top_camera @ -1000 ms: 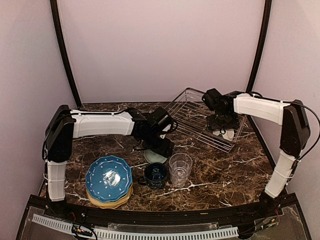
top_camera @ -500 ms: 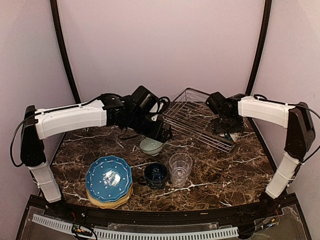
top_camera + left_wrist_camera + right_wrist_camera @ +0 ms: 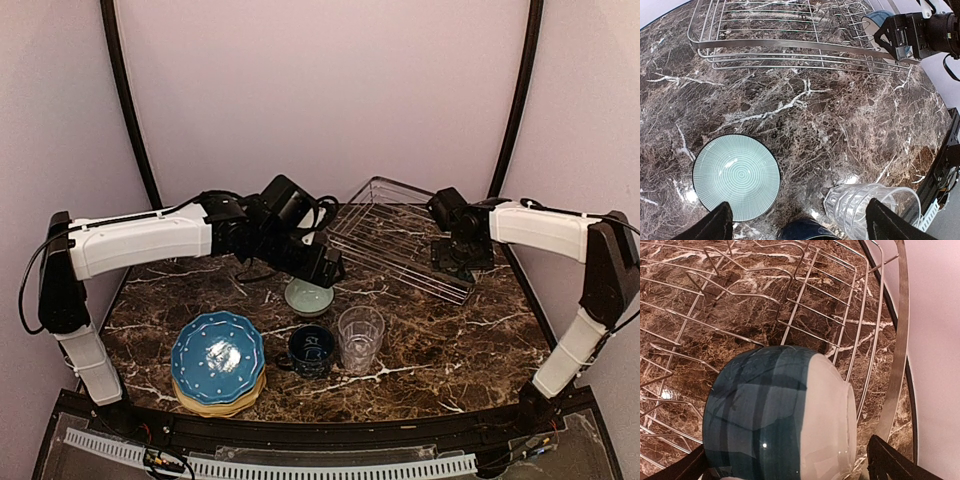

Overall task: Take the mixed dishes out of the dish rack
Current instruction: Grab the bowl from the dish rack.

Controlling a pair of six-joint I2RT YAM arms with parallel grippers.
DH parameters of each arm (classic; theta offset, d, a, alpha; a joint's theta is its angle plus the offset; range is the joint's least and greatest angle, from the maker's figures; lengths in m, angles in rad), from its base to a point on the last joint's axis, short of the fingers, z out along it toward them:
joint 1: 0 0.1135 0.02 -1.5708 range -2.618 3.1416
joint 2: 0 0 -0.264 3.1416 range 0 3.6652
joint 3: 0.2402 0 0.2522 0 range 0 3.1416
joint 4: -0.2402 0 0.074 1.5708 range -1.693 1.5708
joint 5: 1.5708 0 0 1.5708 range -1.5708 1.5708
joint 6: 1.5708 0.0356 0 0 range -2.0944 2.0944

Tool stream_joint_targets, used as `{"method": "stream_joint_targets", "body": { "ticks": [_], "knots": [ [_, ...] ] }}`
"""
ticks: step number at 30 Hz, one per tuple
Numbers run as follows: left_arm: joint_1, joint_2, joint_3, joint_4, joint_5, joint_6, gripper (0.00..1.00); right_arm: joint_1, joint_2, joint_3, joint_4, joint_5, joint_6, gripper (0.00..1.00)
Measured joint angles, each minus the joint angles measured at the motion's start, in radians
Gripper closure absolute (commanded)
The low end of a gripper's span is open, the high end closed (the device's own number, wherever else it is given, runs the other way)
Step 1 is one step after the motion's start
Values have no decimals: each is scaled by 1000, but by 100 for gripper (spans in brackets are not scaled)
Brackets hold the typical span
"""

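Note:
The dish rack (image 3: 385,235) is a silver wire basket at the back right; it also shows in the left wrist view (image 3: 790,47) and the right wrist view (image 3: 815,300). My right gripper (image 3: 456,256) is open inside it, its fingers straddling a teal and white bowl (image 3: 775,410) that lies on its side. My left gripper (image 3: 322,268) is open and empty, hovering well above and behind a pale green ribbed bowl (image 3: 308,296) that stands on the table (image 3: 736,177). A blue dotted plate (image 3: 217,353) tops a mustard one at the front left.
A navy mug (image 3: 312,348) and a clear glass tumbler (image 3: 360,335) stand side by side in front of the green bowl; both also show at the bottom of the left wrist view, the tumbler (image 3: 870,207) right of the mug (image 3: 802,231). The marble table (image 3: 450,340) is bare at the right front.
My left gripper has let go of the green bowl on the table and risen back from it. My right gripper has shifted a little to the right in the rack, over the teal bowl.

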Motion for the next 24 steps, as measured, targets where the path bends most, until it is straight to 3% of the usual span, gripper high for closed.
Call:
{"method": "stream_joint_targets", "body": {
  "ticks": [4, 11, 19, 24],
  "knots": [
    [0, 0, -8, 1, 2, 0, 8, -10, -1, -13, 46, -20, -45, 10],
    [0, 0, -12, 2, 7, 0, 8, -34, -3, -37, 145, -72, -174, 8],
    [0, 0, -12, 3, 9, 0, 8, -68, -18, -47, 217, -122, -291, 30],
    [-1, 0, -12, 3, 10, 0, 8, -74, -24, -45, 228, -123, -312, 39]
  ]
}}
